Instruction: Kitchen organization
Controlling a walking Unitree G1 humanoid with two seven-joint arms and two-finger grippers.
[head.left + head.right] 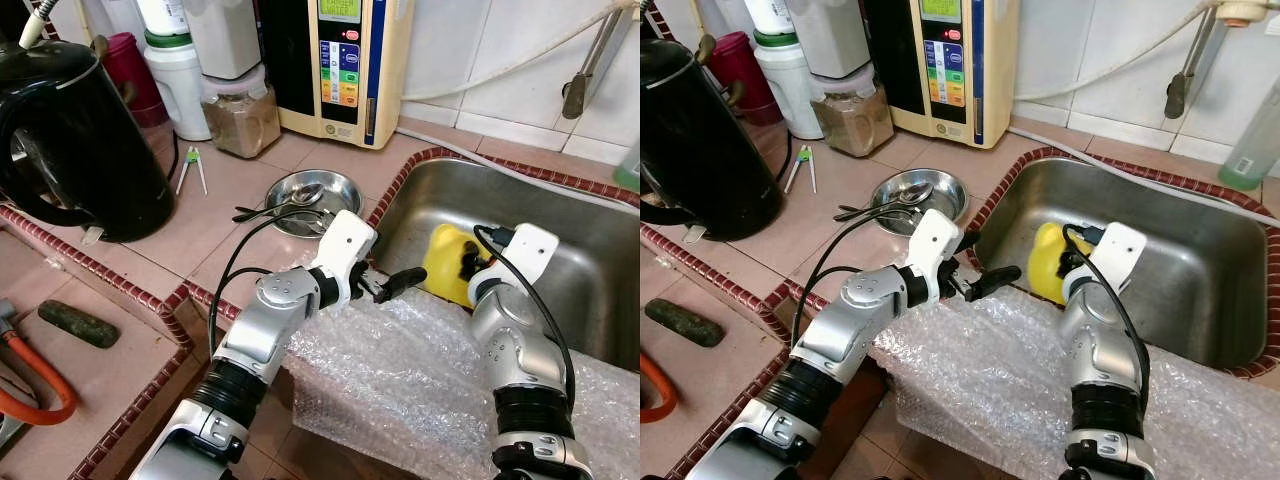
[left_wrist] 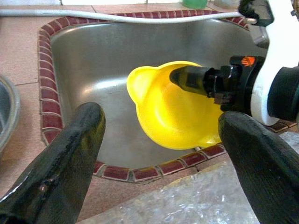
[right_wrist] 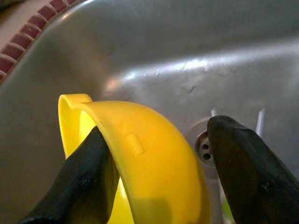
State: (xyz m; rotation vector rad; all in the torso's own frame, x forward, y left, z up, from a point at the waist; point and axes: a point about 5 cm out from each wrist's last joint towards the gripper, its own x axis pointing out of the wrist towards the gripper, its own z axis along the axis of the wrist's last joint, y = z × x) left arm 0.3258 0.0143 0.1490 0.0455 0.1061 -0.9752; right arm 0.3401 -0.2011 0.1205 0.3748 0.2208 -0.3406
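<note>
Right wrist view shows my right gripper (image 3: 154, 154) straddling the rim of a yellow plastic bowl (image 3: 154, 163), one finger inside, one outside, the gap no longer pinched. It looks glossy and smooth, tipped on edge at the sink's (image 1: 590, 240) seven o'clock corner. I judge I'm letting go of the bowl: next, it drops into the sink and I move clear. My left gripper (image 1: 385, 283) hovers wide open and empty over the bubble wrap (image 1: 400, 370).

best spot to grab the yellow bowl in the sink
Grip the thin rim of the yellow bowl. It is tilted on its side in the sink, so come from above the near wall, one finger inside the rim, one outside.
</note>
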